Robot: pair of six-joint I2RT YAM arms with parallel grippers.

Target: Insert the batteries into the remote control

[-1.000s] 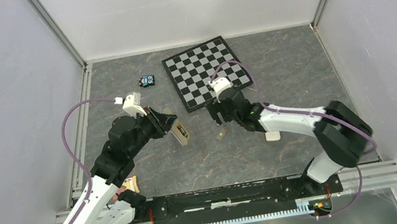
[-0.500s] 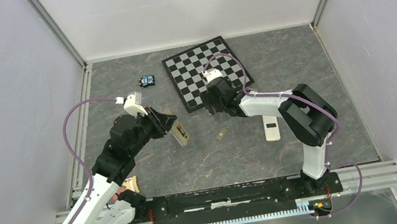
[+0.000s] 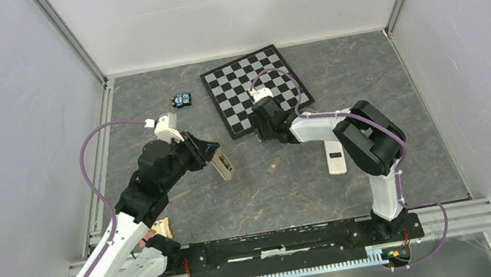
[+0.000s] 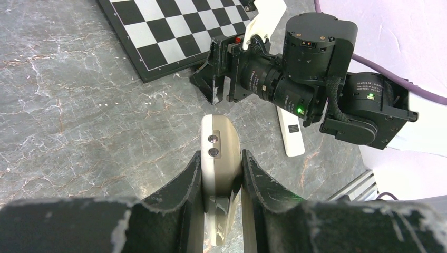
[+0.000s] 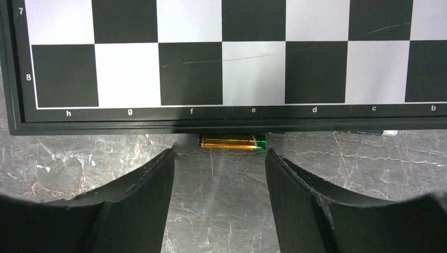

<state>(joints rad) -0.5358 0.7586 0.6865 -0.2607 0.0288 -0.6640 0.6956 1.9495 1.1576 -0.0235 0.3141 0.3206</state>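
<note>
What moved: The right gripper [image 3: 261, 133] has slid away from the small tan piece [image 3: 274, 166] and up to the near edge of the chessboard [image 3: 257, 88]. Its arm has folded in, so the white slab [image 3: 335, 156] now shows whole. The left arm has stayed put.

Right gripper: Its two fingers stand apart with nothing between them. They point at the chessboard's near edge, low over the grey table [image 3: 366, 75].

Battery [image 5: 232, 141]: It lies flat on the table, touching the chessboard's near edge under the letters f and e. It is gold with a green end. It sits just in front of the right gripper's fingertips, in line with the gap.

Other thin thing [image 5: 369, 133]: It is dark with a pale end and is tucked against the same chessboard edge, near the letter c (too small to tell if it is a battery).

Left gripper [image 4: 221, 158]: It is clamped on the front and back faces of the remote control [image 4: 219, 139].

Remote control: It is held to the left of the chessboard's near corner, tan side up. I cannot tell if its far end touches the table.

White slab: It lies flat on the table, near the chessboard's near right corner, not touching it.

Tan piece: It lies on the table on the near side of the chessboard, between the remote control and the white slab.

Blue thing [image 3: 182, 99]: It sits on the table, just left of the chessboard's far left corner.
</note>
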